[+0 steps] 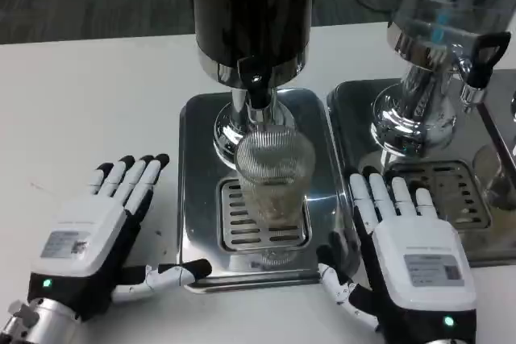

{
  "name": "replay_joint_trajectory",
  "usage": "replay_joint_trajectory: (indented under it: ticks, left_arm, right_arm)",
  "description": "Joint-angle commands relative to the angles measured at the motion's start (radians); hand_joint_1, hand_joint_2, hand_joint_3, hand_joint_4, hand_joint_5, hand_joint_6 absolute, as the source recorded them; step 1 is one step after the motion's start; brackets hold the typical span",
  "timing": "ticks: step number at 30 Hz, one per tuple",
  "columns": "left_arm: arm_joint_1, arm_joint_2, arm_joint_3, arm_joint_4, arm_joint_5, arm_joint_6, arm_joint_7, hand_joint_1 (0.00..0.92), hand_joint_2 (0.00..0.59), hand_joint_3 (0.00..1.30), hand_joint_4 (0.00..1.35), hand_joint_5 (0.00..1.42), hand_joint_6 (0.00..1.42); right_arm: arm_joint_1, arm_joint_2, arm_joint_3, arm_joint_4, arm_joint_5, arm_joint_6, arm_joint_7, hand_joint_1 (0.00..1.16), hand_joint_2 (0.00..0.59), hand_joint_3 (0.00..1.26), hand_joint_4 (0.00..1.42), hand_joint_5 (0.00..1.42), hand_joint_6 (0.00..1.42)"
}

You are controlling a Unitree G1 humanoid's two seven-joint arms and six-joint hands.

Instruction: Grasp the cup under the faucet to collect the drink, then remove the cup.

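White table (89,94) fills your view, with grey carpet at the top edge. On it you have two steel drip trays side by side. Near tray (193,199): a dark drink dispenser (251,6) stands at its back, black faucet (256,90) pointing down. The ribbed clear cup (272,179) stands upright on the slotted grate (242,227), right under the faucet, with a pale drink in its lower part; how full, you cannot tell. Neither hand touches it.

Your left hand (93,235) lies palm down on the table, left of the tray, fingers (133,175) straight and slightly spread, holding nothing. Its thumb reaches right, the tip just at the tray's front left corner.

Your right hand (411,259) lies flat too, fingers apart and empty, over the front left part of the second tray (347,118). Its thumb sits by the near tray's front right corner.

A second dispenser (435,46), clear with a chrome base, stands on the right tray, well apart from the cup
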Motion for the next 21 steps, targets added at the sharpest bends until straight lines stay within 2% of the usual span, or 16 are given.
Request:
replay_joint_trajectory:
  ticks: [1,4,9,13,15,18,21]
  left_arm:
    - [0.039,0.018,0.012,-0.062,0.004,0.038,-0.010,0.000,0.039,0.00,0.00,0.00,0.00]
    - [0.066,0.025,0.046,-0.093,-0.029,-0.004,0.021,0.000,0.043,0.00,0.00,0.00,0.00]
    - [0.086,0.047,0.147,-0.151,-0.183,-0.219,0.027,0.000,0.058,0.00,0.00,0.00,0.00]
    - [0.062,0.069,0.190,-0.160,-0.349,-0.415,-0.083,0.000,0.063,0.00,0.00,0.00,0.00]
    - [0.044,0.070,0.190,-0.160,-0.485,-0.493,-0.185,0.000,0.067,0.00,0.00,0.00,0.00]
    - [0.031,0.071,0.202,-0.189,-0.619,-0.547,-0.321,0.000,0.071,0.00,0.00,0.00,0.00]
    - [0.010,0.063,0.182,-0.226,-0.801,-0.569,-0.477,0.000,0.074,0.00,0.00,0.00,0.00]
  right_arm:
    - [0.004,-0.007,0.003,-0.003,0.000,-0.002,-0.009,0.21,0.387,0.00,0.00,0.00,0.00]
    - [0.015,-0.015,-0.001,-0.017,0.024,-0.025,-0.026,0.21,0.390,0.00,0.00,0.00,0.00]
    - [0.022,-0.011,0.000,-0.019,0.034,-0.033,-0.020,0.21,0.398,0.00,0.00,0.00,0.00]
    - [0.021,-0.005,-0.002,-0.019,0.043,-0.036,-0.024,0.21,0.401,0.00,0.00,0.00,0.00]
    - [0.021,-0.002,-0.003,-0.021,0.047,-0.036,-0.027,0.21,0.401,0.00,0.00,0.00,0.00]
    - [0.021,0.001,-0.003,-0.018,0.051,-0.032,-0.025,0.22,0.414,0.00,0.00,0.00,0.00]
    - [0.019,0.002,-0.004,-0.015,0.057,-0.032,-0.025,0.23,0.416,0.00,0.00,0.00,0.00]
